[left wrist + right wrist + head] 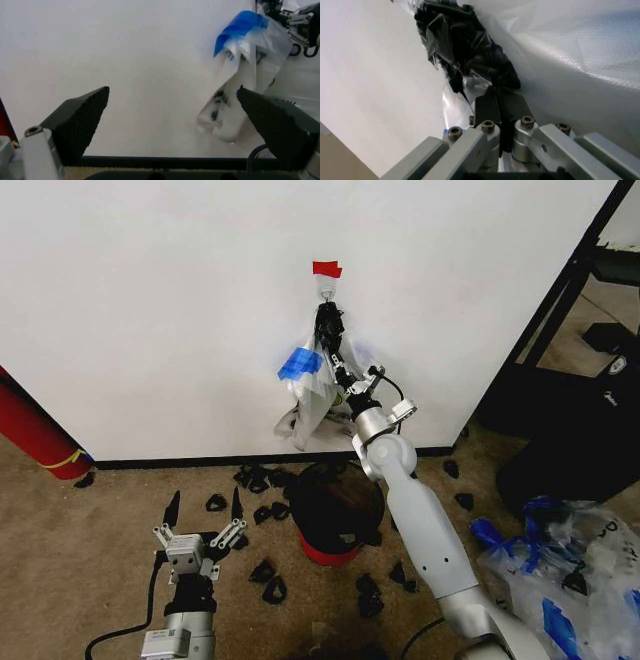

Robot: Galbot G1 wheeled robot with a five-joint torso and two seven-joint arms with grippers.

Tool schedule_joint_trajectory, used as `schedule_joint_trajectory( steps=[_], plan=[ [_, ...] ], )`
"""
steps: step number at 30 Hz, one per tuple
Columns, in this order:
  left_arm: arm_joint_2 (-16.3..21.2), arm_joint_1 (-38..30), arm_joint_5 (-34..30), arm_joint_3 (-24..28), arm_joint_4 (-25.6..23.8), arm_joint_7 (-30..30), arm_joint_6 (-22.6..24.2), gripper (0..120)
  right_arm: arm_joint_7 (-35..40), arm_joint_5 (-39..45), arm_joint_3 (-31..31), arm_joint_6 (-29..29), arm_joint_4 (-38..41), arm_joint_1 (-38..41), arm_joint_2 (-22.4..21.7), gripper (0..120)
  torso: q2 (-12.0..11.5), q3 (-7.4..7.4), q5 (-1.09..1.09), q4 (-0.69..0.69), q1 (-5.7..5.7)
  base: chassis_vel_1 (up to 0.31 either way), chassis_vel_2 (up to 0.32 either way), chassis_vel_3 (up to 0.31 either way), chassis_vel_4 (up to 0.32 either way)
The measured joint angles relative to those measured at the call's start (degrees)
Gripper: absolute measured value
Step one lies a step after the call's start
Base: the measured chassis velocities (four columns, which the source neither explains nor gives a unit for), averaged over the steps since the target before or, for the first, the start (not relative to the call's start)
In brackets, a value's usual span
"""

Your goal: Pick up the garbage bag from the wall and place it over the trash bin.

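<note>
Left gripper (203, 524) high over carpet, fingers spread, idle. Bin (335, 510) on floor just below bag, black scraps scattered round it. Right gripper (333, 348) pinched together on bag (312, 385) neck, near hook on wall (150, 310). You lift neck up off hook before pulling away; thin plastic may tear.

Bag (312, 385): thin translucent whitish plastic with blue patches, hanging limp against the wall (150, 300) from a small hook under a red tape piece. Top bunched dark and crumpled; lower part sags toward the black baseboard.

Bin (335, 515): small, round, black, red base band, upright on the carpet, just below the bag, close to the wall.
</note>
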Motion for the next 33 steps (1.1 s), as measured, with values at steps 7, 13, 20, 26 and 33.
schedule_joint_trajectory(
  steps=[7,13,20,26,33],
  plan=[
    [0.0,0.3,0.3,0.1,-0.1,0.0,0.0,100,0.1,0.7,0.6,0.0,1.5,-0.9,-0.2,18,0.0,0.00,0.00,0.00,0.00,0.000,0.000,0.000,0.000],
    [0.0,0.3,0.5,0.1,-0.1,0.0,-0.1,100,0.0,1.8,1.3,-0.3,2.1,-1.6,-0.5,37,0.0,0.00,0.00,0.00,0.00,0.000,0.000,0.000,0.000],
    [-0.2,0.3,0.6,0.2,-0.1,0.1,-0.1,100,-0.4,2.4,1.4,-0.7,1.7,-1.4,-0.2,63,0.0,0.00,0.00,0.01,0.00,0.000,0.000,0.000,0.000],
    [-0.1,0.3,0.7,0.2,-0.1,0.1,-0.2,100,-0.3,2.4,1.4,-0.8,1.6,-1.6,-0.2,46,0.0,0.00,0.00,0.00,0.00,0.000,0.000,0.000,0.000],
    [-0.1,0.3,0.8,0.4,0.0,0.1,-0.2,100,-0.2,2.7,1.7,-0.9,1.6,-1.6,-0.4,24,0.0,0.00,0.00,0.00,0.00,0.000,0.000,0.000,0.000]
  ],
)
